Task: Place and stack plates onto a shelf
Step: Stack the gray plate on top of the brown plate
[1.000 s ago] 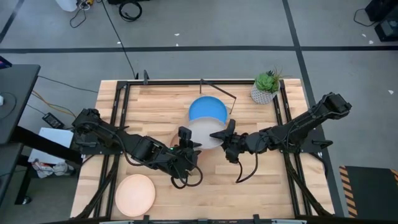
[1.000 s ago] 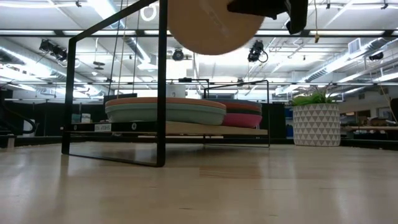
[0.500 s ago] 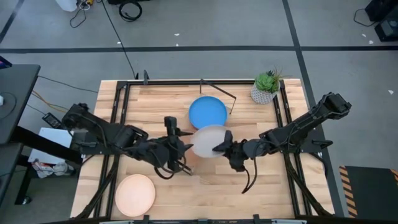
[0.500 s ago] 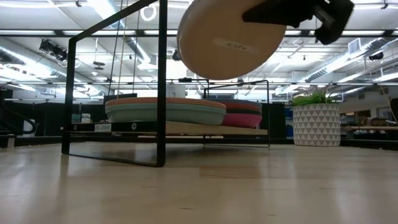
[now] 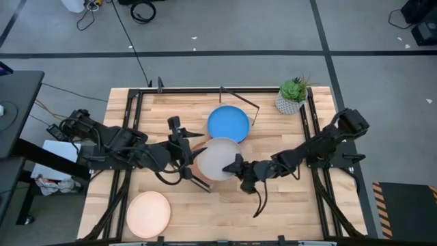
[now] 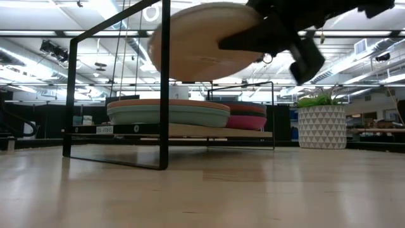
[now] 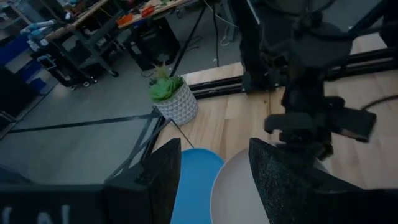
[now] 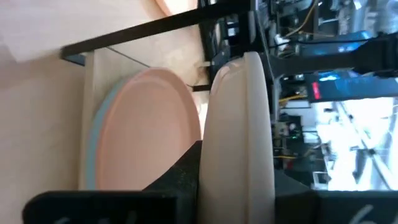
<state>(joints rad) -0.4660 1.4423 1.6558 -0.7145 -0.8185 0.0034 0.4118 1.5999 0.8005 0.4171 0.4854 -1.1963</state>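
Note:
My right gripper [image 5: 239, 167] is shut on a pale grey plate [image 5: 217, 157], carried above the table's middle. In the low view this plate [image 6: 202, 41] hangs tilted above the shelf [image 6: 190, 131]. On the shelf board lies a teal plate [image 6: 168, 115] with a terracotta plate [image 8: 149, 130] on top, and a magenta plate [image 6: 248, 120] beside them. A bright blue plate [image 5: 228, 123] lies just beyond the held plate. A cream plate [image 5: 148, 213] rests flat on the table at the near left. My left gripper [image 5: 179, 140] is open, just left of the grey plate, touching nothing. My right gripper pinches the grey plate's rim [image 8: 239, 168] on the side toward the table's right and near edge. One finger [image 8: 180, 177] lies on one face, the other finger on the opposite face. The fingers come nearly level from the right. The plate is lifted clear and tilted.
A potted green plant [image 5: 290, 96] in a white patterned pot [image 6: 321, 125] stands at the far right of the table. Black wire legs of the shelf [image 6: 164, 82] rise near the table's middle. Bare wood lies along the near edge, right of the cream plate.
My right gripper has carried the grey plate toward the left and a little toward the near edge. The plate has tipped from steeply tilted to nearly flat. My left gripper has drawn back toward the table's left and far side, away from the plate.

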